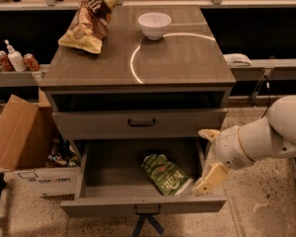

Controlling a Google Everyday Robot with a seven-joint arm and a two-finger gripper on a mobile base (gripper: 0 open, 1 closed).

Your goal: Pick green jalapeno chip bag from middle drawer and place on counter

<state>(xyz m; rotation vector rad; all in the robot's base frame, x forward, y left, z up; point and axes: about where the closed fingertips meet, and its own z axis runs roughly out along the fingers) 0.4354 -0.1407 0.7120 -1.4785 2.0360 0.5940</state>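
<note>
The green jalapeno chip bag [166, 174] lies flat on the floor of the open middle drawer [111, 174], right of centre and near the front panel. My gripper [208, 157] hangs over the drawer's right wall, just right of the bag and apart from it. It is open and empty; one finger [209, 134] is near the drawer's back corner and the other finger [210, 178] is near the front. The counter [182, 58] is the glossy wood-grain cabinet top above, with a bright curved reflection.
A white bowl [154, 24] and a brown-and-yellow chip bag [89, 21] sit on the counter. A shut drawer front with a dark bar handle [141, 122] is above the open drawer. A cardboard box [19, 142] stands at the left; cans and a bottle [15, 60] sit on a shelf.
</note>
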